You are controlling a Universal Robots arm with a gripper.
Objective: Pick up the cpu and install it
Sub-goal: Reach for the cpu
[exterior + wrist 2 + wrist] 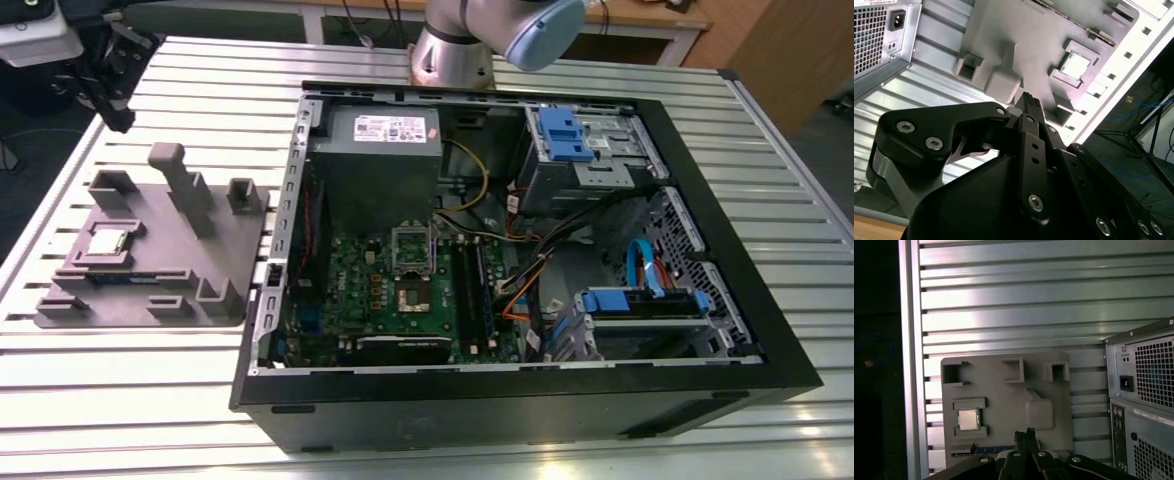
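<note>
The cpu [107,243] is a small silver square lying flat in a recess of the grey holder plate [160,275], on the table at the exterior view's left of the open computer case [534,400]. Both wrist views show the cpu [1075,66] [968,419] in its recess on the plate [1029,30] [1004,400]. My gripper [118,115] hangs well above the table beyond the plate's far end, away from the cpu. Its black fingertips [1026,435] [1029,102] sit close together, shut, with nothing between them.
Inside the case, the green motherboard [360,270] has its socket [411,292] uncovered, with the lid [411,243] raised. A grey power supply [380,140], cables [534,270] and blue drive bays [561,135] surround it. The arm's base [454,50] stands behind the case. The slatted table [134,400] spreads around.
</note>
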